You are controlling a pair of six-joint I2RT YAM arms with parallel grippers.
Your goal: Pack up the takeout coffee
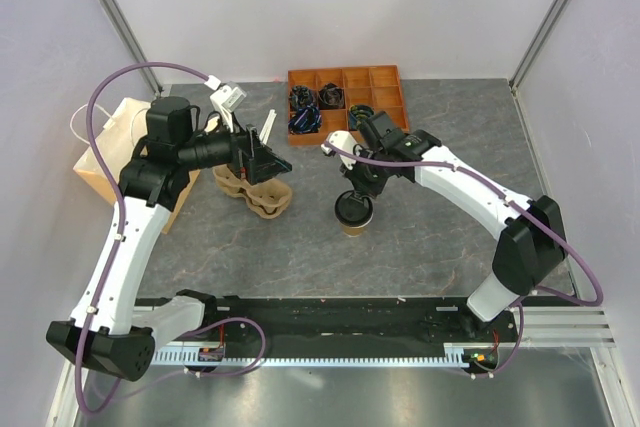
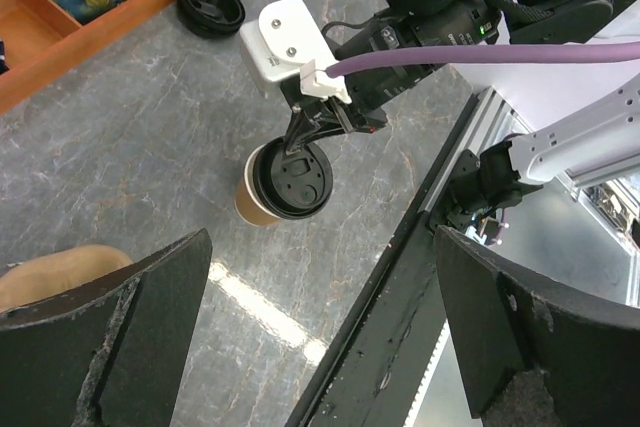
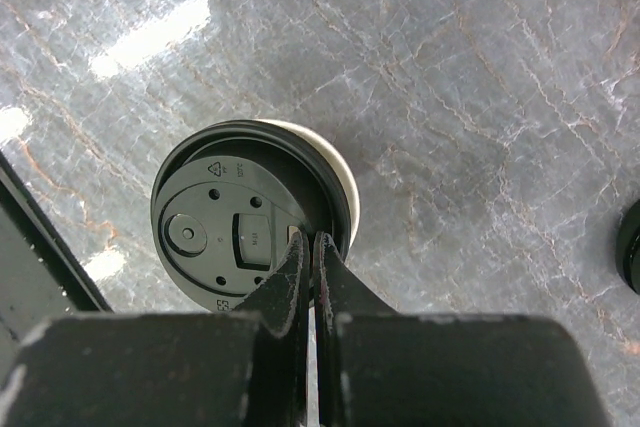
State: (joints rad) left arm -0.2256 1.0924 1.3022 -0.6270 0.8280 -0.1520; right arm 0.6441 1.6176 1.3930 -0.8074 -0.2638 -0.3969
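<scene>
The takeout coffee (image 1: 354, 212) is a brown paper cup with a black lid, standing upright on the grey table. My right gripper (image 1: 357, 194) is directly over it. In the right wrist view the gripper (image 3: 312, 239) is shut, its tips resting on the lid (image 3: 230, 237) close to the rim. The left wrist view shows the same cup (image 2: 288, 180) from the side, under the right gripper (image 2: 300, 142). My left gripper (image 1: 262, 165) hovers over the pulp cup carrier (image 1: 255, 195). Its jaws (image 2: 320, 247) are wide open with nothing between them.
A brown paper bag (image 1: 110, 152) stands at the left edge. At the back is an orange compartment tray (image 1: 390, 82) holding dark items, and a loose black lid (image 2: 210, 5) lies beside it. The black rail (image 1: 330, 317) runs along the near edge.
</scene>
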